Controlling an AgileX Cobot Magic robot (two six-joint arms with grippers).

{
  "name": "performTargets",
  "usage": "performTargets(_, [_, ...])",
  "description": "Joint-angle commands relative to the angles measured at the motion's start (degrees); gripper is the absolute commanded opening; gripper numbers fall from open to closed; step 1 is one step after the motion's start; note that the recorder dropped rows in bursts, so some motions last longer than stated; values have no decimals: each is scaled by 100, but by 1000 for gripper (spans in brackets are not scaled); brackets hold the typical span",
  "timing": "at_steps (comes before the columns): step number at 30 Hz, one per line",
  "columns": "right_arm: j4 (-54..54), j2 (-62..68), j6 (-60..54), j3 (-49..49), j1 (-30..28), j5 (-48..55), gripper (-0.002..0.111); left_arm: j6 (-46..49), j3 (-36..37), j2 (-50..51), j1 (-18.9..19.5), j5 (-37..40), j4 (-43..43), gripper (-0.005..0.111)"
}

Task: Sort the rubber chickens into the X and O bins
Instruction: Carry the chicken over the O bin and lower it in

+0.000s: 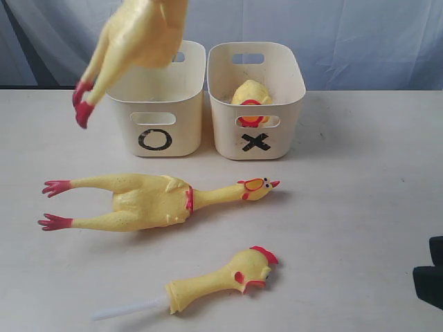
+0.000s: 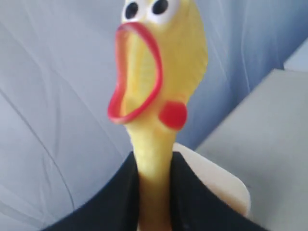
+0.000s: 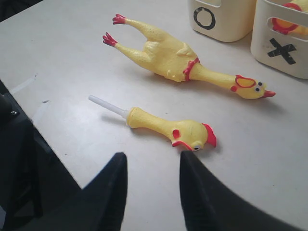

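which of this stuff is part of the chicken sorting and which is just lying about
Job:
held chicken
lying chicken
head on stick
round body, in the X bin
O bin

Just there:
table
blue cloth behind

A black O marks the left bin [image 1: 158,104]; a black X marks the right bin [image 1: 257,117].

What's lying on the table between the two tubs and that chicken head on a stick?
One whole rubber chicken lies there, stretched out flat; the exterior view shows it best.
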Motion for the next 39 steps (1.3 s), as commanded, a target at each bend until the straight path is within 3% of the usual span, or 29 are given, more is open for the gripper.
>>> performTargets(1, [-9, -37, -12, 31, 6, -38, 35, -32, -38, -467, 633, -1063, -489, 0])
performTargets(10, [-9, -37, -12, 31, 6, -38, 35, -32, -38, -593, 2277, -2404, -2188, 0])
performTargets(15, [-9, -37, -12, 31, 6, -38, 35, -56, -38, -264, 2863, -2971, -3544, 0])
performTargets(25, [-9, -37, -12, 31, 6, -38, 35, -858, -38, 750, 2997, -4051, -3715, 0])
performTargets(30, [-9, -37, -12, 31, 6, -38, 35, -2021, -38, 1160, 3018, -4597, -3076, 0])
performTargets(35, [-9, -37, -12, 31, 6, -38, 35, -3221, -38, 1578, 3065, -5014, -1823, 0])
performTargets(39, [-9, -37, -12, 31, 6, -38, 35, -3568, -38, 1869, 3122, -5150, -1714, 0])
